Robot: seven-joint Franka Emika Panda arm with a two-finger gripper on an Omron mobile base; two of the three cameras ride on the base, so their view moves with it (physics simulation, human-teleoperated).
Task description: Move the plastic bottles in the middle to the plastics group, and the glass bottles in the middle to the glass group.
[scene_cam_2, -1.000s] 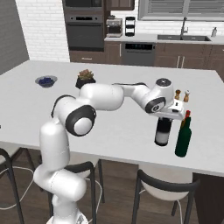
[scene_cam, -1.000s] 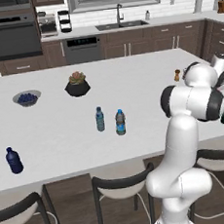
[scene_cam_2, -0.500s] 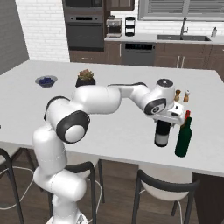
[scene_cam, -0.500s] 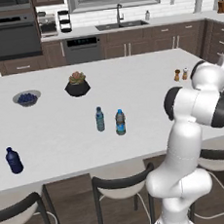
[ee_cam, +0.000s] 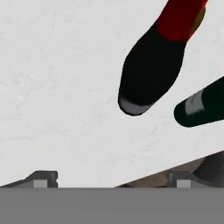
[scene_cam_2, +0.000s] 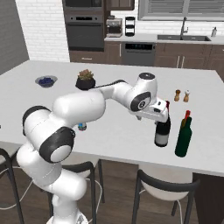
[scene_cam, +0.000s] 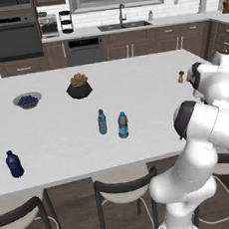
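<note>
The glass bottle, a near-black wine bottle point(scene_cam_2: 162, 134) with a red neck, stands upright on the island beside the tall green bottle point(scene_cam_2: 183, 138) of the glass group. My gripper point(scene_cam_2: 159, 116) hovers open at the wine bottle's neck, left of it, holding nothing. In the hand view my gripper point(ee_cam: 113, 179) is spread wide, with the wine bottle point(ee_cam: 151, 72) and the green bottle point(ee_cam: 201, 107) beyond its tips. Two clear plastic bottles point(scene_cam: 102, 122) point(scene_cam: 122, 125) stand mid-island. The navy bottle point(scene_cam: 13, 164) of the plastics group stands at the near left.
A bowl of blueberries point(scene_cam: 27, 99) and a potted plant point(scene_cam: 79, 86) sit toward the far left of the island. Two small shakers point(scene_cam_2: 177, 95) stand behind the glass group. Stools point(scene_cam: 125, 185) line the island's near edge.
The gripper, shut on the wine bottle's neck a second ago, has opened and let go. The bottle stays standing beside the green bottle, and the hand has drawn back slightly.
</note>
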